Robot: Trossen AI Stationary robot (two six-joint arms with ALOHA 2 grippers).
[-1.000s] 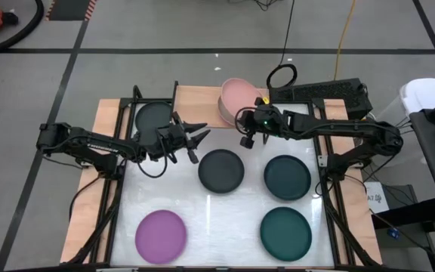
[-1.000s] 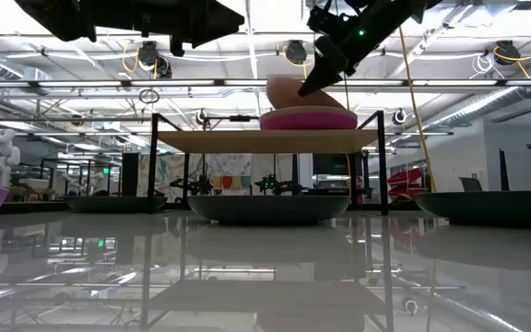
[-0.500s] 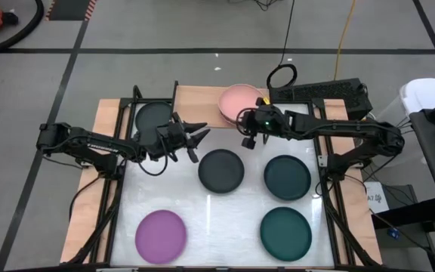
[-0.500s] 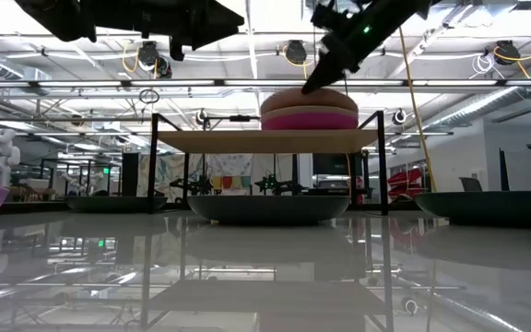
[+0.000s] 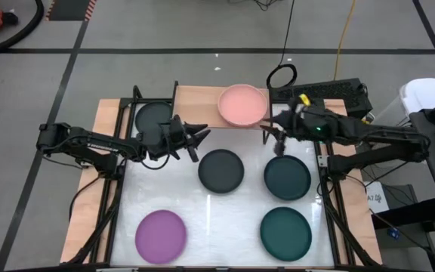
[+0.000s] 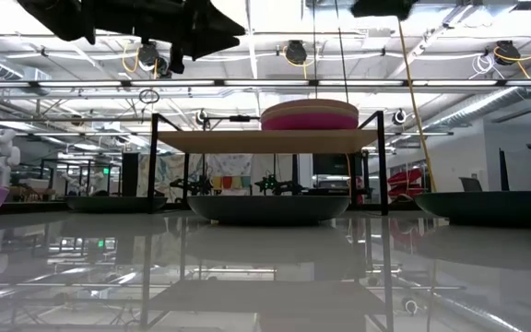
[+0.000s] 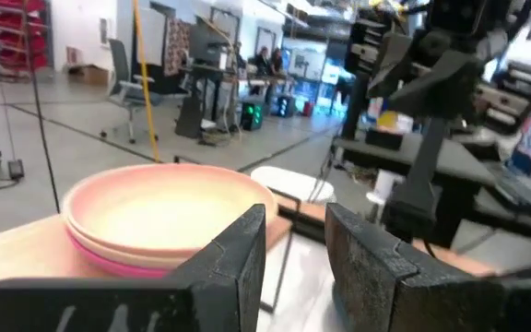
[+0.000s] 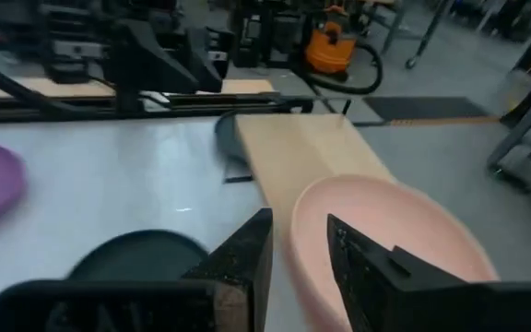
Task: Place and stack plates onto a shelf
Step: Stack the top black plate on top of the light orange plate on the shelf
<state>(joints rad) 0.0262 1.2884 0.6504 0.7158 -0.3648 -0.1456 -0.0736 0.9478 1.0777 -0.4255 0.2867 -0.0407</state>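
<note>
A pale pink plate [image 5: 243, 105] lies flat on top of a small stack on the shelf [image 5: 198, 102], over a beige and a magenta plate [image 6: 310, 120]. The stack also shows in the left wrist view, with the pink plate [image 7: 164, 207] uppermost, and the right wrist view shows the pink plate [image 8: 385, 240] too. My right gripper [image 5: 274, 140] hovers open just off the shelf's near right corner, above the table and apart from the stack. My left gripper [image 5: 197, 140] hangs open in front of the shelf's left half, holding nothing.
On the white table lie a charcoal plate [image 5: 221, 170], two dark teal plates [image 5: 287, 176] [image 5: 285, 232] and a purple plate [image 5: 161, 236]. Another charcoal plate [image 5: 155, 117] sits at the shelf's left end. A keyboard [image 5: 323, 92] lies behind the table's far right corner.
My right gripper lowered the tilted pink plate flat onto the stack, let go of it, then drew back toward the table's right and near side and rose. The pink plate has gone from being held tilted to lying level on the stack.
</note>
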